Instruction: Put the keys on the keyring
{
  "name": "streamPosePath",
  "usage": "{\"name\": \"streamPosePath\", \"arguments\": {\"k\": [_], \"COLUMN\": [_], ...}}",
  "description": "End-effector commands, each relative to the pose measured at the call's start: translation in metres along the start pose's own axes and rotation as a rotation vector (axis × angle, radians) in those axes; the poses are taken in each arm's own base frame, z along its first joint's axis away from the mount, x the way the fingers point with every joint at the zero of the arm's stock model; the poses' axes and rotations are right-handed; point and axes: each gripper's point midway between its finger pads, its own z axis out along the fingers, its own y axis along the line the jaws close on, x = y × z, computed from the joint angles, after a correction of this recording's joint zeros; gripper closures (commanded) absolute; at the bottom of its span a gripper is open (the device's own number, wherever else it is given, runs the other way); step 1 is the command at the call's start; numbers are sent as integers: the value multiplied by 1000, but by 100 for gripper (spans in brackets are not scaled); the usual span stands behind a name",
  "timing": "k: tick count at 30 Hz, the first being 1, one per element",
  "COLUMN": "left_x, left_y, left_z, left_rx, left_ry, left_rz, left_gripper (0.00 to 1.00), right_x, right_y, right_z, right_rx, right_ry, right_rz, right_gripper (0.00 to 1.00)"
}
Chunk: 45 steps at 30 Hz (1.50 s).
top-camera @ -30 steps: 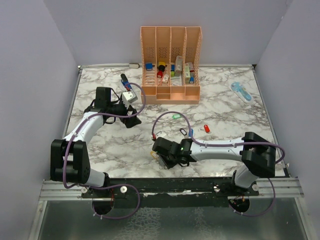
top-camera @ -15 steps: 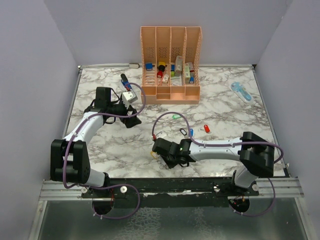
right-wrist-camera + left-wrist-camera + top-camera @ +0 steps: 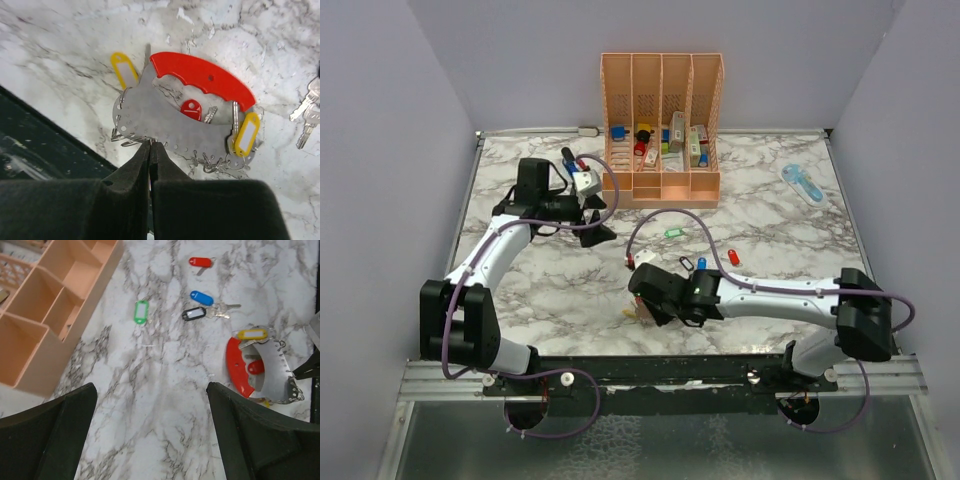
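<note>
The keyring is a red curved handle on a grey perforated metal plate with wire rings, held up off the table near its front edge. Two yellow-tagged keys and a red-headed key hang on it. My right gripper is shut on the plate's lower edge, at a wire ring; in the top view it covers most of the keyring. Loose keys lie beyond: green, black, blue, red. My left gripper is open and empty above bare marble, left of the keyring.
A peach slotted organizer with small coloured items stands at the back centre. A light-blue tool lies at the back right. A blue pen-like tool lies left of the organizer. The black front rail runs right beside the keyring.
My left arm has swung back and to the right, nearer the organizer. My right arm's elbow has shifted right; its gripper has just shut at the keyring.
</note>
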Motion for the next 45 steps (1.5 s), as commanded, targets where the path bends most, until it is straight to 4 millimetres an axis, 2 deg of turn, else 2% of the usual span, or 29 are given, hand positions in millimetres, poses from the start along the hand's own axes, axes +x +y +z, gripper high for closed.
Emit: {"name": "streamPosePath", "arguments": {"k": [1,4,12,17,22,29,34,41,45], "left_x": [-13,-15,-18,-14,-20,-36,-49,-42,-45], "left_y": [-41,-55,-114,-140,-155,-152,-147,-145,-142], "left_z": [17,21,30,41,33,24,27,47,49], "left_rx": [203,268,503,592,647,614,566,493,474], "left_ry": [-67,-84,-92,-58,-75,-35,-9,60,64], "left_rz": [12,23,77,74,69,108,65,-35,-44], "left_gripper": [3,1,1,1,1,1,1,1,1], "right_x": [-35,-40,-69,-84,-91,-84,-87,-94,-97], "right_y": [2,-1,3,3,-4,-21,-35,-40,-43], "right_z": [-36,-48,-84,-96,-98,-96,-101,-101,-102], "right_rx": [-27,-32,-102,-101,-68,24,116,195,219], "right_ry": [-131,-160,-279,-318,-338,-303,-296,-274,-278], "right_rz": [26,42,73,80,106,134,184,219,230], "right_gripper": [99,99,99,99,99,99,99,99,99]}}
